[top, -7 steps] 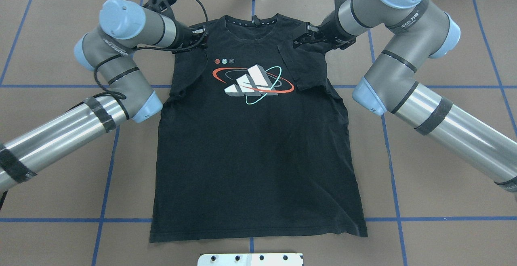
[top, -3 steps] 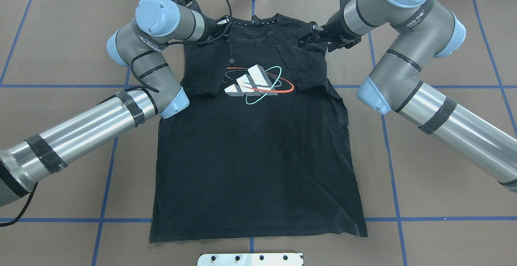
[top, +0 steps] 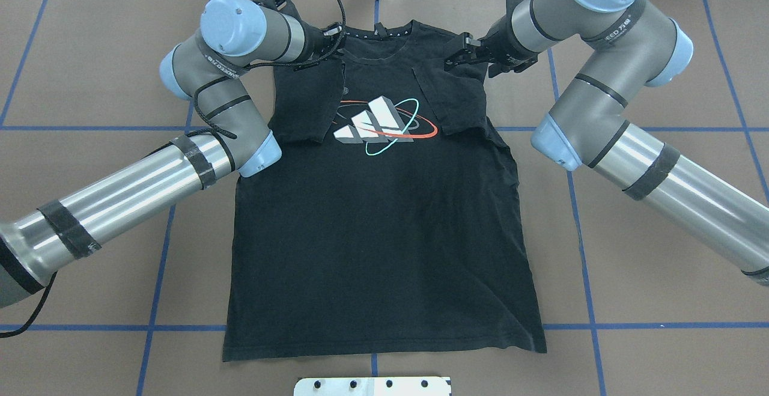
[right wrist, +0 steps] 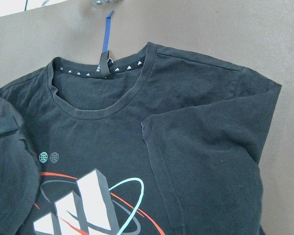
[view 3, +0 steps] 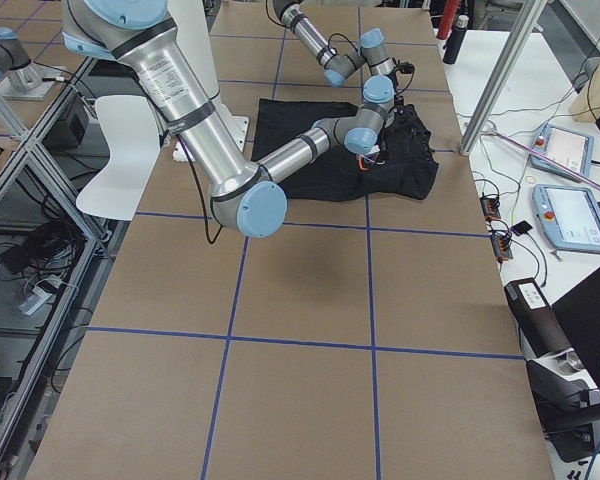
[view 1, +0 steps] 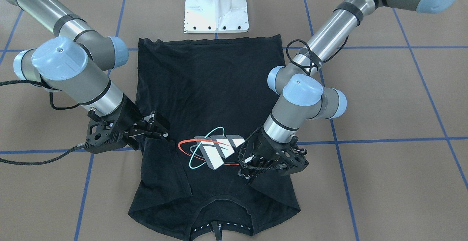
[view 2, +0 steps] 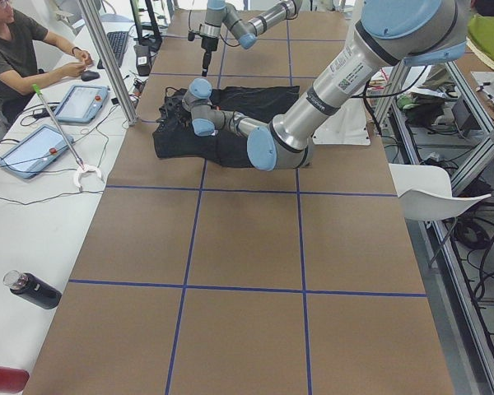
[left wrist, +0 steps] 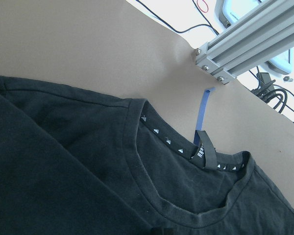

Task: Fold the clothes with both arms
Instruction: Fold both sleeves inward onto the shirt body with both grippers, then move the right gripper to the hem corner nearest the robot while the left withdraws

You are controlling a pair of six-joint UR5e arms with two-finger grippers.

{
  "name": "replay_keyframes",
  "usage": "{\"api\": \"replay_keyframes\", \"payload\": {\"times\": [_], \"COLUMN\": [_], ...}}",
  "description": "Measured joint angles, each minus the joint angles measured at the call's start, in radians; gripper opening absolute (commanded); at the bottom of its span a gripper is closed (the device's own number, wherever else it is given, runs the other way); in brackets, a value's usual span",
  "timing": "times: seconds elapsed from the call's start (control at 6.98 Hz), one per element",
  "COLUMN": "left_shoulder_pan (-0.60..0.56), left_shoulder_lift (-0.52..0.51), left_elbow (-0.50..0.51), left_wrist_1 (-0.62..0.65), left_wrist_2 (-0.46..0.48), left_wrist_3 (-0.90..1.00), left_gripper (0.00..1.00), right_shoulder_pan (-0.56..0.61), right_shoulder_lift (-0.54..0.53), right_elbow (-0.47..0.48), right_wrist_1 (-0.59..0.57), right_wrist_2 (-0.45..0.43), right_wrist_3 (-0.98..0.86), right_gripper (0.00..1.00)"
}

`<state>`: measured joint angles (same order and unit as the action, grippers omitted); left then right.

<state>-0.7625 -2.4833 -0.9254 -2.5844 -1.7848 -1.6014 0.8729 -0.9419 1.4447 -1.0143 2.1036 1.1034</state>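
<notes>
T-shirt (top: 378, 234) sleeves are being tucked in at frame top, right tool (view 1: 164, 130) spread, left tool (view 1: 250, 173) grip can't be told, side edges likely being needed next.

Matt cloth T-shirt (top: 372, 216) (smooth matt table (top: 90, 53))

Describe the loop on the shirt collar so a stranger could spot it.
Find the black T-shirt spread on the brown table. Go to its collar; the loop is a short black strap at its middle, interrupting the row of white marks.
</notes>
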Motion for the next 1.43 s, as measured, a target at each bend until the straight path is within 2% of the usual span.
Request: {"api": "replay_keyframes", "payload": {"times": [0.29,0.43,0.72,1.0,1.29,1.43], "left_shoulder_pan": [0.0,-0.002,-0.005,-0.009,-0.01,-0.01], "left_shoulder_lift": [0.03,0.085,0.242,0.437,0.615,0.684], "left_elbow": [-0.035,-0.105,-0.304,-0.55,-0.783,-0.866], "left_wrist_1": [-0.019,-0.029,-0.026,0.023,0.07,0.076], "left_wrist_2": [-0.003,-0.007,-0.081,-0.169,-0.197,-0.197], "left_wrist_3": [0.003,0.007,0.01,0.01,0.011,0.011], "left_gripper": [1.0,1.0,1.0,1.0,1.0,1.0], "right_shoulder_pan": [0.0,0.001,0.001,-0.008,-0.072,-0.127], "right_shoulder_lift": [0.0,-0.003,-0.057,-0.174,-0.308,-0.362], "right_elbow": [-0.002,0.002,0.058,0.166,0.29,0.344], "right_wrist_1": [-0.002,-0.005,-0.014,-0.03,-0.028,-0.026], "right_wrist_2": [0.003,0.018,0.06,0.108,0.121,0.115], "right_wrist_3": [0.003,0.01,0.056,0.118,0.214,0.277], "right_gripper": [1.0,1.0,1.0,1.0,1.0,1.0]}}
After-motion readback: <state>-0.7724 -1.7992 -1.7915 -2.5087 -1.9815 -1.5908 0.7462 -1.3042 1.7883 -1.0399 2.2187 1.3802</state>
